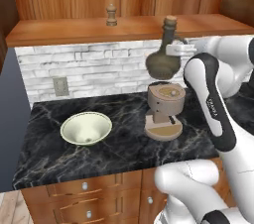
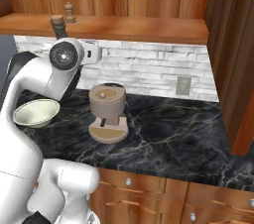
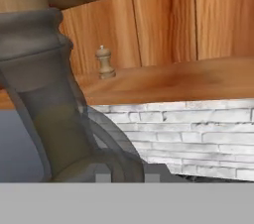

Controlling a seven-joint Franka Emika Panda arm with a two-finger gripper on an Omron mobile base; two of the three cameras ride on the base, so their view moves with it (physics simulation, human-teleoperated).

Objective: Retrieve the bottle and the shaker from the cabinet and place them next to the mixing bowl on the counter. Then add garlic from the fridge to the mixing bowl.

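The jaws are clamped on the neck of the bottle (image 1: 164,59), so it hangs upright in the air above the coffee machine (image 1: 164,110) and clear of the shelf (image 1: 74,30). It looks ready to be carried to the mixing bowl (image 1: 86,128), which sits near the left end of the surface (image 1: 124,148) with room beside it. The shaker (image 1: 111,15) waits on the shelf, back by the wall.

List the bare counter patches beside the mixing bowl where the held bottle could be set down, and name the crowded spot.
Bare black counter lies between the mixing bowl and the coffee machine, in front of the bowl, and behind it toward the brick wall. The coffee machine's spot under the bottle in the gripper is crowded.
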